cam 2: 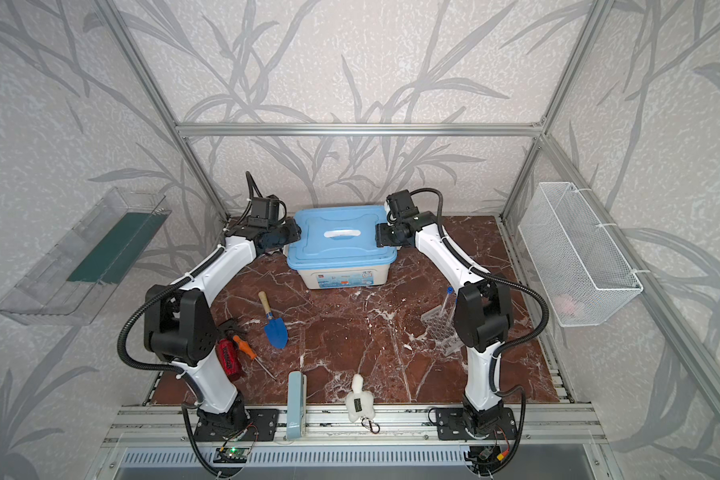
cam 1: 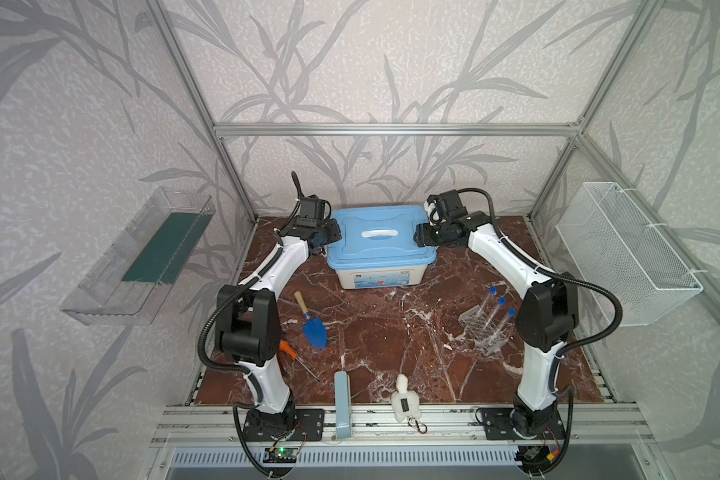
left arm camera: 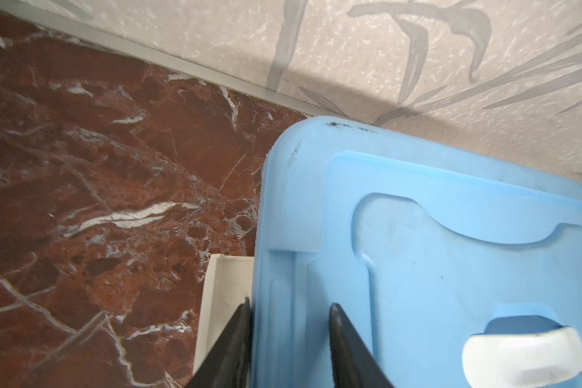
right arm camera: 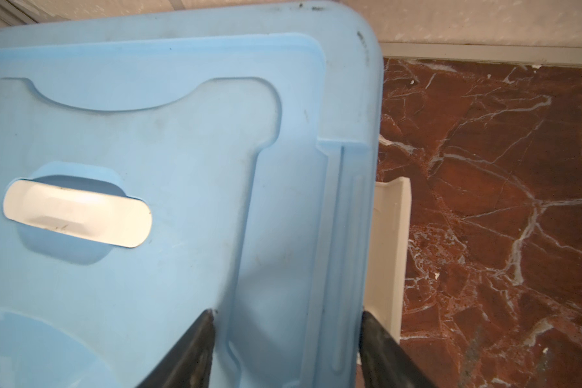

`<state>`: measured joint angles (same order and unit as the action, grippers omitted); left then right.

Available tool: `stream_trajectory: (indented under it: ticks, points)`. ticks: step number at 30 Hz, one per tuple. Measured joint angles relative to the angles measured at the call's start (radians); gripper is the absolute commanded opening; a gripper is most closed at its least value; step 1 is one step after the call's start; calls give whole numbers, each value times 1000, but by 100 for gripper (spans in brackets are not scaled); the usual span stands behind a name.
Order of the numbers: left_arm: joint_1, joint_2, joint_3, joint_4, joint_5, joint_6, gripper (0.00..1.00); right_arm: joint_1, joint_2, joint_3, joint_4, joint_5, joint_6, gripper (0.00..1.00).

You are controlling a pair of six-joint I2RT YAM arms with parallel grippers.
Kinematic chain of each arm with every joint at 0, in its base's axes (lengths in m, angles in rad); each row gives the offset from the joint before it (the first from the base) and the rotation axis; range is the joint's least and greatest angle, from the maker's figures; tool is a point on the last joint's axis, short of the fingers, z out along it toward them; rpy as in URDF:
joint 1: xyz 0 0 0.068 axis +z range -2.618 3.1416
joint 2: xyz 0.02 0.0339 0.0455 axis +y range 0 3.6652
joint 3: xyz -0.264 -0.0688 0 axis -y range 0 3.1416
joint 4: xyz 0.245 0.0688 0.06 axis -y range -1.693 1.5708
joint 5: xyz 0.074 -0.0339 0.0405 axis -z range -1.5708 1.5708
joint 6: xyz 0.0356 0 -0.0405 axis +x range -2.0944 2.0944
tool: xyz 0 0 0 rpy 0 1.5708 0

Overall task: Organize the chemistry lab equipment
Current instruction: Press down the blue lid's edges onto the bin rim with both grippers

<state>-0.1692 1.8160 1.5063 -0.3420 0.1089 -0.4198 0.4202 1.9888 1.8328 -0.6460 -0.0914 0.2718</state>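
Observation:
Three clear tubes with blue caps (cam 1: pixel 500 303) stand slanted in a clear perforated rack (cam 1: pixel 481 330) on the right of the table, beside the right arm's elbow; that arm hides part of the rack (cam 2: pixel 438 328) in a top view. Both grippers are far from them, at a white box (cam 1: pixel 375 279) with a blue lid (cam 1: pixel 379 249). My left gripper (left arm camera: pixel 289 302) straddles the lid's (left arm camera: pixel 451 235) left edge strip, one finger against the rim. My right gripper (right arm camera: pixel 286 312) stands wide across the lid's (right arm camera: pixel 148 134) right edge strip.
A blue trowel (cam 1: pixel 313 328) and an orange-handled screwdriver (cam 1: pixel 292 353) lie by the left arm, with a red object (cam 2: pixel 229 359) next to them. A pale blue case (cam 1: pixel 342 399) and a white plush toy (cam 1: pixel 405 401) sit at the front edge. A wire basket (cam 1: pixel 624 253) hangs right, a clear shelf (cam 1: pixel 142 253) left.

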Motion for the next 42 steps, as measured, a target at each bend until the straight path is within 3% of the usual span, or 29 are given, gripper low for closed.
stream_trajectory:
  ticks: [9, 15, 24, 28, 33, 37, 42]
  points:
    - [3, 12, 10, 27, -34, 10, 41, -24, -13, -38, 52, -83, -2, 74]
    - [31, 22, 34, 0, 3, 18, 40, -41, -47, -65, 12, -161, -10, 74]
    - [33, 46, 64, -4, 40, 15, 39, -42, -98, -122, 8, -151, -13, 54]
    - [33, 47, 64, -3, 37, 8, 39, -40, -105, -138, 24, -111, -14, 40]
    - [33, 76, 101, -13, 33, 3, 39, -37, -85, -104, 21, -91, -17, 37]
    - [34, 97, 121, -1, 29, -4, 44, -28, -28, -24, 0, -44, -21, 34]
    - [28, 93, 101, 16, 42, -2, 64, -26, 19, 17, 19, 8, -32, 36]
